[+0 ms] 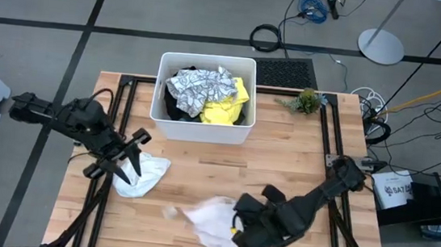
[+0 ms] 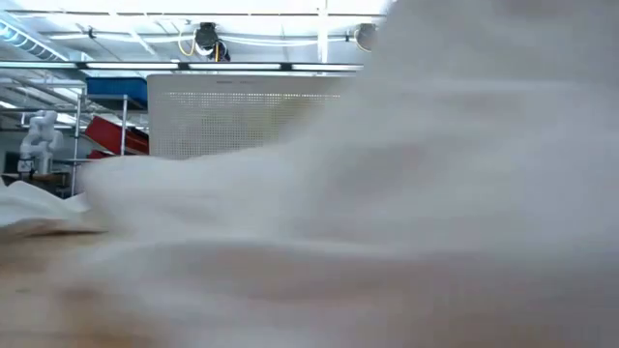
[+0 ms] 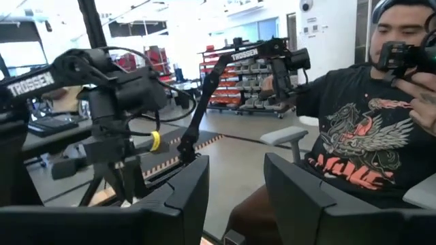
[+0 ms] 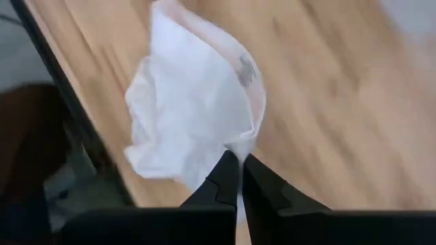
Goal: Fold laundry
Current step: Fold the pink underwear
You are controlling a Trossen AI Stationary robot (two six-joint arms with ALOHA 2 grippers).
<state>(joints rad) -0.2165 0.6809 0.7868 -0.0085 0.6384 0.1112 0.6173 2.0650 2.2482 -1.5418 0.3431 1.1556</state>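
Our right gripper has its two dark fingers pressed together on the edge of a small white cloth, which spreads away from the tips in a crumpled fan over the wooden table. From above, the right gripper hangs well above the near edge of the table, with that white cloth bunched just beside it.

Our left gripper stands partly open with nothing between its fingers; its wrist camera looks out into the room, where a seated person faces the rig. Its tips hang over a second small white cloth, which lies crumpled on the left side of the table; they do not touch it.

The white tub at the far middle of the table holds the rest of the laundry: a grey-white patterned garment, a bright yellow one and something black beneath.

We judge that we are at the start of a fold: one small cloth is pinched but not yet flat. The next move calls for spreading it smooth, likely with the right gripper alone setting it down and letting go.
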